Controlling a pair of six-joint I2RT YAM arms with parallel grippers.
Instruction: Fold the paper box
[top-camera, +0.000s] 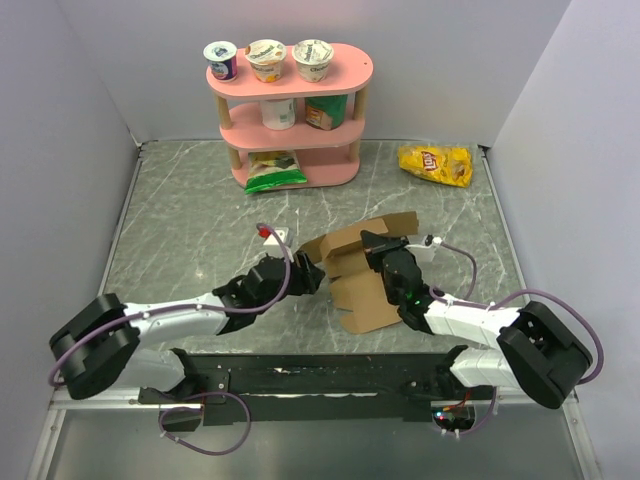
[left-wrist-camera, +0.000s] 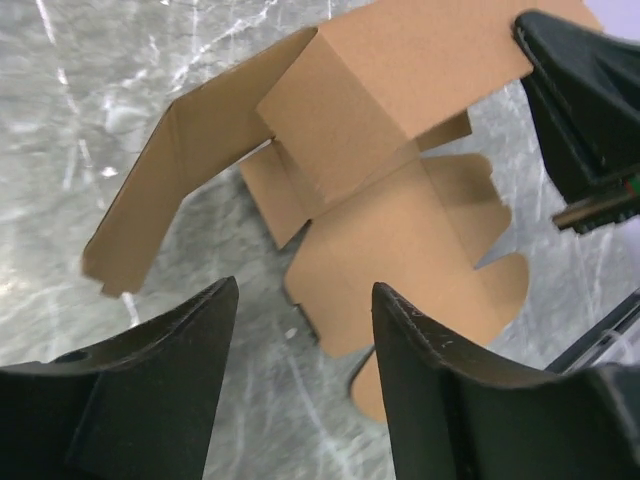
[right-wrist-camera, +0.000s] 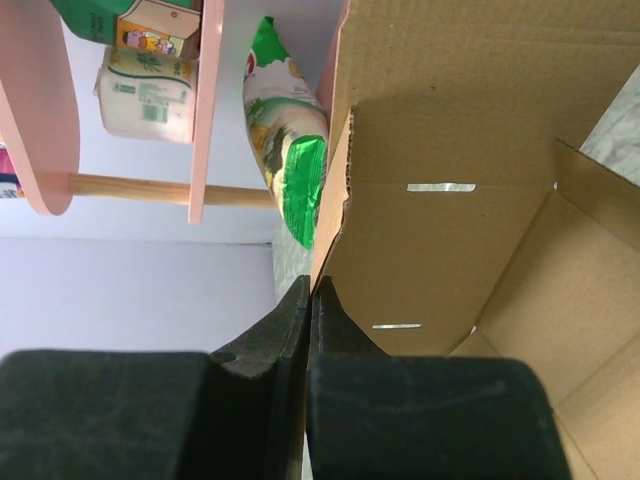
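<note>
The paper box (top-camera: 362, 305) is a brown die-cut cardboard sheet, partly folded, in the middle of the table, with some panels raised and a flap flat toward the near edge. My right gripper (top-camera: 372, 243) is shut on the edge of a raised panel. In the right wrist view the fingertips (right-wrist-camera: 310, 285) pinch the cardboard (right-wrist-camera: 450, 200) edge. My left gripper (top-camera: 308, 273) is open and empty at the box's left side. In the left wrist view its fingers (left-wrist-camera: 215, 310) stand apart just short of the cardboard (left-wrist-camera: 400, 230), and the right gripper (left-wrist-camera: 580, 110) shows at the upper right.
A pink shelf (top-camera: 290, 75) with yogurt cups stands at the back, with a green bag (top-camera: 273, 170) under it. A yellow chip bag (top-camera: 435, 163) lies at the back right. A small white and red part sits on my left wrist. Walls close both sides.
</note>
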